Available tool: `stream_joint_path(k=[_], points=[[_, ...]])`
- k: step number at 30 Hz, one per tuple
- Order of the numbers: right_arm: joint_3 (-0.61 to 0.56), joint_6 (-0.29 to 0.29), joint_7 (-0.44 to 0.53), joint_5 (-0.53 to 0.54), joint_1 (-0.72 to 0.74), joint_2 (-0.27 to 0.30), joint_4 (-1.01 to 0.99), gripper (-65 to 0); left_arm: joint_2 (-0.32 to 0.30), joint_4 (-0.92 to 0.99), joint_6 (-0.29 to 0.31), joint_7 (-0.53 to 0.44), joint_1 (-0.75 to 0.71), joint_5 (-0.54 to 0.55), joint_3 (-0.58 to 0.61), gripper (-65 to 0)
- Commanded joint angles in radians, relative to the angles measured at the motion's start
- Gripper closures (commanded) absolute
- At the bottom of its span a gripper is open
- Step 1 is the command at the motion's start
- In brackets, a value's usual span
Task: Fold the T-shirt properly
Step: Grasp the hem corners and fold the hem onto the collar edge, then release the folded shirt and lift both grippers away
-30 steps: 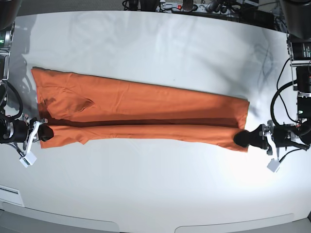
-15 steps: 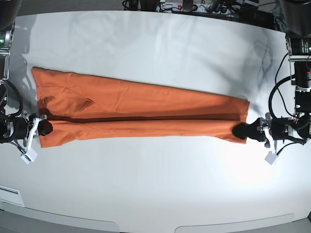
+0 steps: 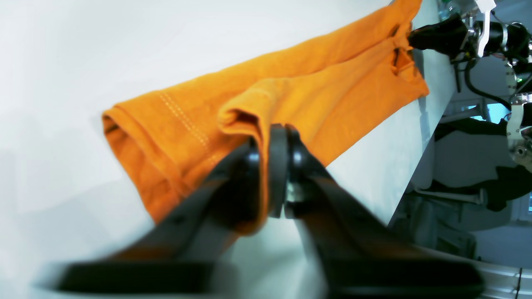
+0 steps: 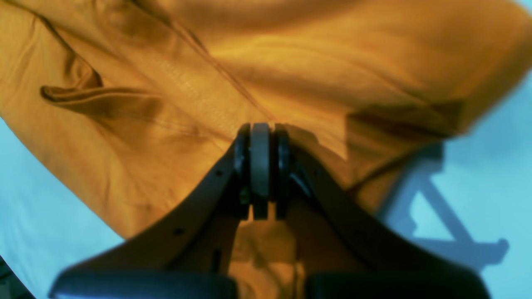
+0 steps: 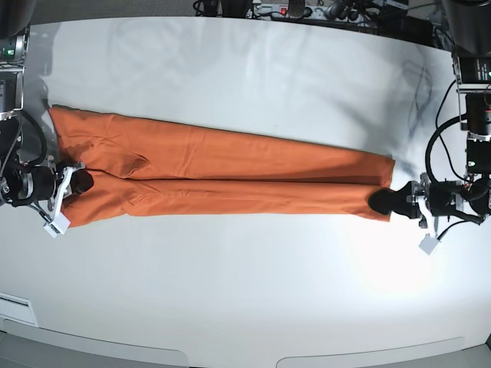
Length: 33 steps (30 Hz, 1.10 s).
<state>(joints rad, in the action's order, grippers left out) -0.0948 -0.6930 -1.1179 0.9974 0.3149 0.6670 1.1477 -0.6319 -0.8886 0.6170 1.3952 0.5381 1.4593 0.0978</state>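
T-shirt (image 5: 222, 178) long axis spans table (image 5: 245, 291); left pincer (image 5: 381, 202), right pincer (image 5: 80, 182) each clamp an end.

Right gripper (image 4: 261, 166) fingers (image 4: 239, 158) pressed together over rumpled orange T-shirt (image 4: 266, 74), pale table (image 4: 478, 187) beside

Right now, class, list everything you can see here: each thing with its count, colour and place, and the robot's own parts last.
T-shirt: one, orange, folded into a long strip across the table's middle.
Table: one, white, under everything.
Cables: several, dark, behind the far edge.
Left gripper: one, black, at the strip's end on the base view's right, cloth between its fingers.
Right gripper: one, black, at the other end, shut on the cloth.
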Motion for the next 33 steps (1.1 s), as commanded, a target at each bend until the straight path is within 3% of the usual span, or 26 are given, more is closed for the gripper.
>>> stream_joint_path(k=[1, 3, 11, 12, 15, 17, 21, 23, 27, 29, 33], points=[[0.010, -0.005, 0.026, 0.016, 0.031, 0.029, 0.016, 0.0, -0.019, -0.014, 0.008, 0.001, 0.021, 0.024, -0.006, -21.4], [0.010, -0.005, 0.026, 0.016, 0.032, 0.031, 0.016, 0.0, -0.020, -0.014, 0.009, 0.001, 0.011, 0.024, -0.006, -33.9], [0.010, -0.005, 0.026, 0.021, 0.060, 0.031, 0.016, 0.0, -0.044, -0.014, -0.026, 0.001, -0.034, 0.024, -0.007, -34.5], [0.010, -0.005, 0.027, 0.021, 0.062, 0.031, 0.016, -2.7, -0.048, -0.014, -0.025, 0.001, -0.034, 0.024, -0.007, -34.5], [0.010, -0.005, 0.025, 0.035, 0.082, 0.032, 0.016, -24.8, -0.069, -0.014, -0.028, 0.001, -0.029, 0.024, -0.007, -34.5], [0.011, -0.005, 0.022, 0.084, 0.108, 0.035, 0.017, -28.6, -0.088, -0.014, -0.031, 0.001, -0.019, 0.024, -0.007, -34.5], [0.013, -0.005, -0.006, 0.229, 0.168, 0.058, 0.017, -28.5, -0.137, -0.015, -0.030, 0.001, 0.023, 0.024, -0.012, -34.5], [0.022, -0.005, -0.032, 0.252, 0.185, 0.069, 0.017, -26.1, -0.164, -0.014, -0.030, 0.001, 0.035, 0.024, -0.026, -34.5], [0.050, -0.005, -0.145, 0.393, 0.166, 0.069, 0.017, 0.0, -0.188, -0.014, -0.031, 0.001, 0.031, 0.024, -0.077, -34.5], [0.050, -0.005, -0.183, 0.477, 0.140, 0.071, 0.017, 0.0, -0.185, -0.014, -0.035, 0.001, 0.023, 0.024, -0.105, -34.4], [0.052, -0.005, -0.234, 0.486, 0.069, 0.071, 0.017, 0.0, -0.183, -0.014, -0.035, 0.001, -0.037, 0.024, -0.169, -34.4]])
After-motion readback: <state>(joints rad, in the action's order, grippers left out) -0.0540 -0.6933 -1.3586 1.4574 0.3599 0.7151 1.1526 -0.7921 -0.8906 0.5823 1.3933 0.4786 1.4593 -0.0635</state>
